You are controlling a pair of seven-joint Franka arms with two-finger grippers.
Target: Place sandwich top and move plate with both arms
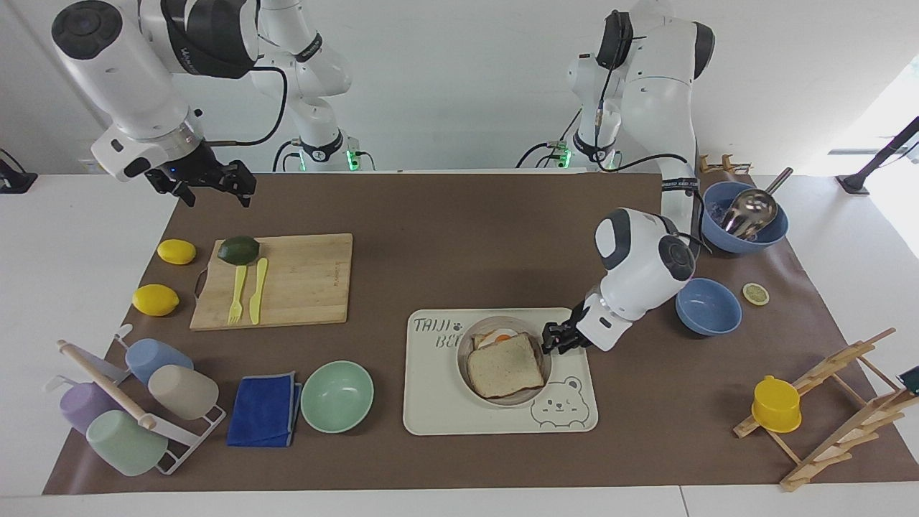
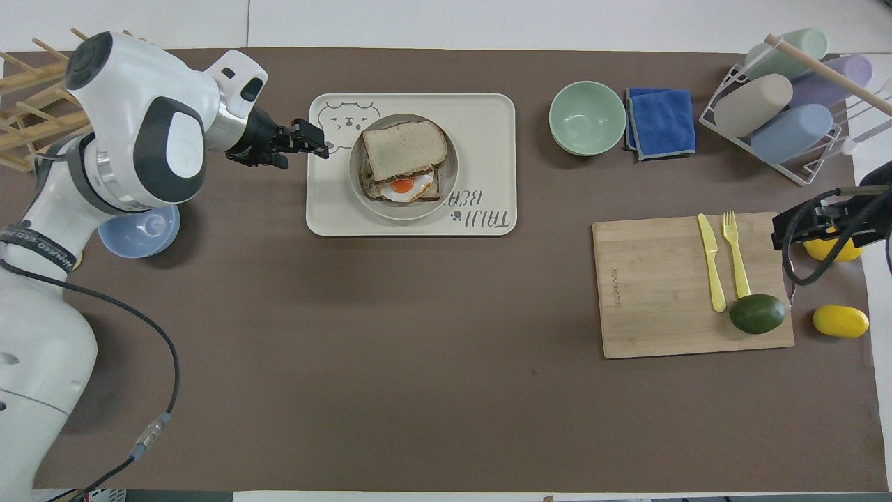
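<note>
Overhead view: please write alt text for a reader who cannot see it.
The sandwich top lies on the egg toast in the plate on the bear tray. The left gripper hovers over the tray's edge; the right gripper waits above a lemon beside the cutting board.

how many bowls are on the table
3: a mint-green bowl beside the blue cloth, and two blue bowls at the left arm's end, one holding a ladle.

From my console this reads as a robotics lab staged as a kitchen: two arms bolted at a white table (image 1: pixel 64 237), brown paper mat (image 1: pixel 459 237), bare wall, with cutting board (image 1: pixel 287 280), cup rack (image 1: pixel 136 402) and bowls laid out.
</note>
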